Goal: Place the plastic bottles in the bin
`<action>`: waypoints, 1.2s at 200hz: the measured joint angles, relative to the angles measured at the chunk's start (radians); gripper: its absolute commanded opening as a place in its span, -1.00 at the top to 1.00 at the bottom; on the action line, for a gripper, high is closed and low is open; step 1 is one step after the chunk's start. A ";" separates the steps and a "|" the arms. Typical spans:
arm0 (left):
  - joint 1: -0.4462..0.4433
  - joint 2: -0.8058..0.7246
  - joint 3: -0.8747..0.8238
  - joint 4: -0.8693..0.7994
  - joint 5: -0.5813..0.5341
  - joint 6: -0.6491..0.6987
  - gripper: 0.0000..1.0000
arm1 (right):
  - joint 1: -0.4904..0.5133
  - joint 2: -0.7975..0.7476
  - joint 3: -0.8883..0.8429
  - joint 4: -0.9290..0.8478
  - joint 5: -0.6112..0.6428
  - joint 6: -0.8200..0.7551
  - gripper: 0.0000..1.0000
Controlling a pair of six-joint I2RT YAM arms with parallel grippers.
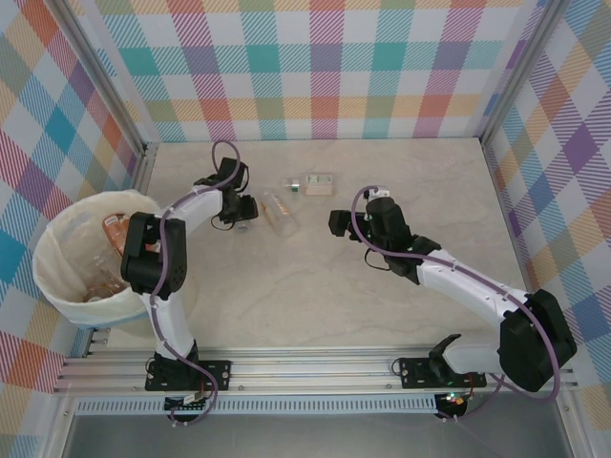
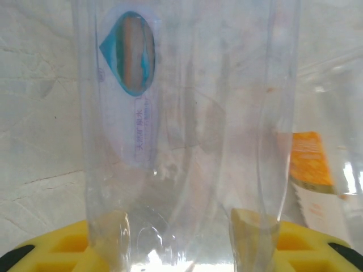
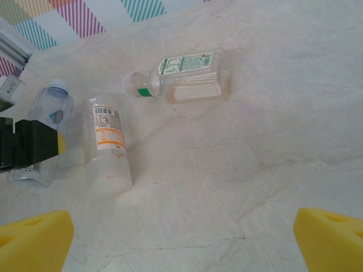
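Bottle [image 2: 187,141] clamped in left claw [image 2: 178,229]; right claw [image 3: 181,226] gapes empty.
Pickup step; next, lift and carry to bin [image 1: 45,279].

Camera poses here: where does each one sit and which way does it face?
Top external: above and behind the bases, looking down on the table, bin, left arm and right arm.
Left wrist: on the left arm, facing a blue-label bottle between the yellow fingers of the left tool.
Right wrist: on the right arm, angled down across the table; the open right tool shows yellow fingertips in the bottom corners.
Shared: both wrist views catch the orange-label bottle.
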 measured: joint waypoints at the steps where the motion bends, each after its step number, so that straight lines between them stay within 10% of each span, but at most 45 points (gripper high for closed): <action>1: 0.000 -0.003 -0.001 0.000 0.000 0.000 0.23 | 0.000 0.000 0.000 0.001 0.000 0.000 -0.99; 179: -0.037 -0.504 0.029 -0.066 0.285 -0.035 0.26 | 0.063 0.108 0.062 0.229 -0.270 -0.189 -0.99; 240: -0.036 -0.678 0.186 -0.192 0.104 0.005 0.26 | 0.063 0.194 0.124 0.283 -0.332 -0.217 -1.00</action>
